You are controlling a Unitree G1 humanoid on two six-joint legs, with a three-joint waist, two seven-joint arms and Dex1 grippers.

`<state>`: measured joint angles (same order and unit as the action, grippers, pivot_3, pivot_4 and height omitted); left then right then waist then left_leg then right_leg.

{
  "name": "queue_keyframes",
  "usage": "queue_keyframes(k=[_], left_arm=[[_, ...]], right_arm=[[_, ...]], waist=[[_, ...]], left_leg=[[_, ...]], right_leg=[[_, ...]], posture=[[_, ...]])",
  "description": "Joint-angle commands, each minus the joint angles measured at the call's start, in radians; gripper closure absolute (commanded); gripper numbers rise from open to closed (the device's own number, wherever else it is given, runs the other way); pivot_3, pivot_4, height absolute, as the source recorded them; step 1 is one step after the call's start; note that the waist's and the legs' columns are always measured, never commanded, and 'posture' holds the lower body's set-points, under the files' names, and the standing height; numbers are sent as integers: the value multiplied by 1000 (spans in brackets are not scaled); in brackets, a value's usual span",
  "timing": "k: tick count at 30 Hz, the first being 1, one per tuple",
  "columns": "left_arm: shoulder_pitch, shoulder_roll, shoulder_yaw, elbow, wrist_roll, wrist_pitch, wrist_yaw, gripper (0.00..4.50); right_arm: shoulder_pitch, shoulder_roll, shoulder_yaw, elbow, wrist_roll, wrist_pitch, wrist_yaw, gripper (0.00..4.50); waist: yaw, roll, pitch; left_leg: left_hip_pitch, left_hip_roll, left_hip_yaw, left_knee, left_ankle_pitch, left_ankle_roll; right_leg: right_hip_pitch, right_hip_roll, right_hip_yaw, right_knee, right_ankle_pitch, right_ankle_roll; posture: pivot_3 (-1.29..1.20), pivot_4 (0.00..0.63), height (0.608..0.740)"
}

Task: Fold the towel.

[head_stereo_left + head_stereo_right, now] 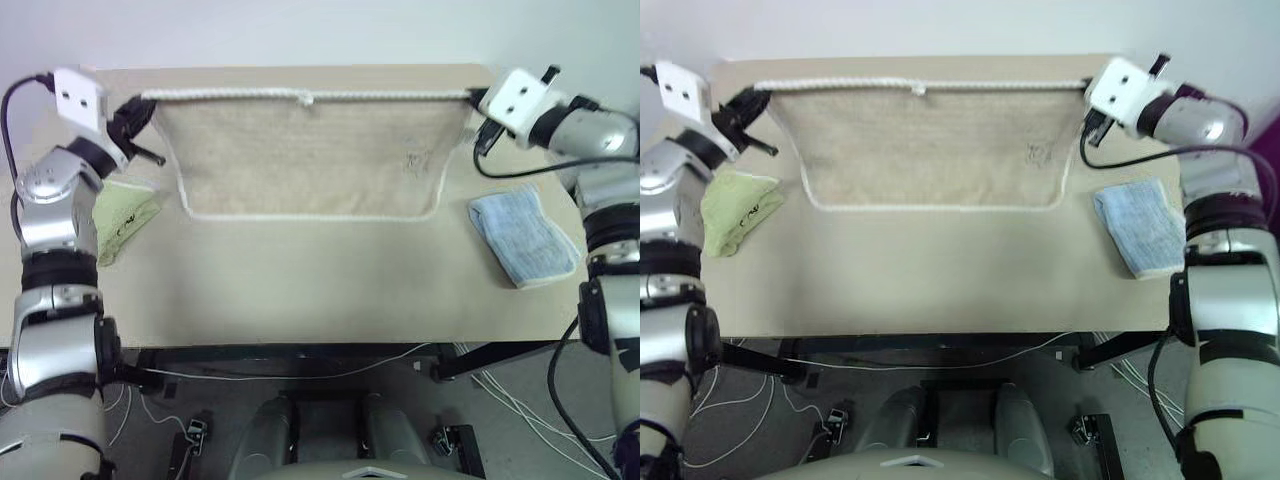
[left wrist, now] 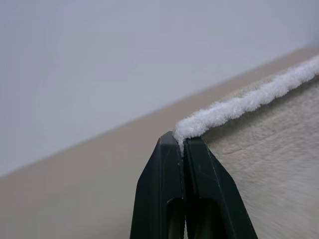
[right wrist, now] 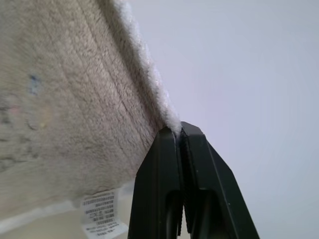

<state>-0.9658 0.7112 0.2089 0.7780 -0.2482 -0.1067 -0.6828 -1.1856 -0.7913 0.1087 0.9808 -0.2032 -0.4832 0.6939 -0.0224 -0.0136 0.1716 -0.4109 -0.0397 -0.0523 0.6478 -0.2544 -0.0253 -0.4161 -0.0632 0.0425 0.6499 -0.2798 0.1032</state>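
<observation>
Towel (image 1: 310, 155) held stretched above the table (image 1: 300, 290), white corded top edge taut between both grippers, lower edge sagging toward the tabletop. Left gripper (image 2: 182, 142): fingers pressed together, pinching the towel's left top corner. Right gripper (image 3: 178, 130): fingers likewise clamped on the right top corner; a care label (image 3: 101, 213) hangs below. Small dark mark near the towel's right end. Folded green towel (image 1: 122, 218) lies at the table's left, folded blue towel (image 1: 522, 238) at its right.
</observation>
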Motion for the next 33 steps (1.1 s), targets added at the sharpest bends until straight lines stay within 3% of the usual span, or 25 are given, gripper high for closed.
queue_keyframes(k=[1, 5, 8, 12, 19, 23, 27, 33], left_arm=[[-26, 65, 28, 15, 4, -31, -42, 4500], [118, 137, 67, -112, -68, 30, -194, 4500], [330, 184, 95, -292, -145, 129, -322, 4500], [666, 239, 128, -532, -185, 237, -413, 4500], [1090, 275, 265, -778, -273, 432, -509, 4500], [1200, 294, 315, -835, -291, 486, -542, 4500], [1180, 288, 318, -848, -290, 500, -521, 4500], [940, 232, 189, -686, -164, 417, -363, 4500]], right_arm=[[-21, -44, -61, -16, 75, -8, 75, 4417], [165, -84, -114, -241, 240, 92, 302, 4417], [380, -129, -147, -478, 354, 234, 415, 4417], [694, -193, -193, -801, 491, 438, 505, 4417], [1044, -286, -314, -1103, 645, 682, 591, 4417], [1104, -318, -351, -1132, 671, 735, 625, 4417], [1049, -309, -320, -1101, 640, 719, 617, 4417], [812, -224, -188, -934, 506, 654, 541, 4417]], waist=[[-6, 0, 0], [-21, 0, 0], [-22, 1, 0], [-19, 1, 0], [-3, 1, 0], [10, 1, 0], [14, 2, 0], [11, 2, 0]], left_leg=[[0, 0, 0, 0, 0, 0], [0, 1, 0, -1, 0, 0], [0, 1, 0, 0, 0, 1], [-1, 2, 0, 1, -3, 6], [3, 2, -1, 1, -4, 7], [6, 2, -1, 1, -5, 7], [6, 1, -1, 1, -5, 7], [6, 0, -1, 0, -5, 7]], right_leg=[[0, 0, 0, 0, 0, 0], [0, 0, 1, 1, 0, 0], [0, 0, 1, 1, 0, 0], [-1, -2, 2, 3, 0, 0], [4, -4, 3, -1, 0, 0], [7, -5, 2, -3, 0, -1], [8, -8, 1, -3, -1, -1], [7, -8, 0, -3, 0, -1]], posture=[[0, 150, 740], [0, 150, 740], [0, 150, 740], [0, 150, 740], [0, 150, 740], [0, 150, 740], [0, 150, 740], [0, 150, 740]])
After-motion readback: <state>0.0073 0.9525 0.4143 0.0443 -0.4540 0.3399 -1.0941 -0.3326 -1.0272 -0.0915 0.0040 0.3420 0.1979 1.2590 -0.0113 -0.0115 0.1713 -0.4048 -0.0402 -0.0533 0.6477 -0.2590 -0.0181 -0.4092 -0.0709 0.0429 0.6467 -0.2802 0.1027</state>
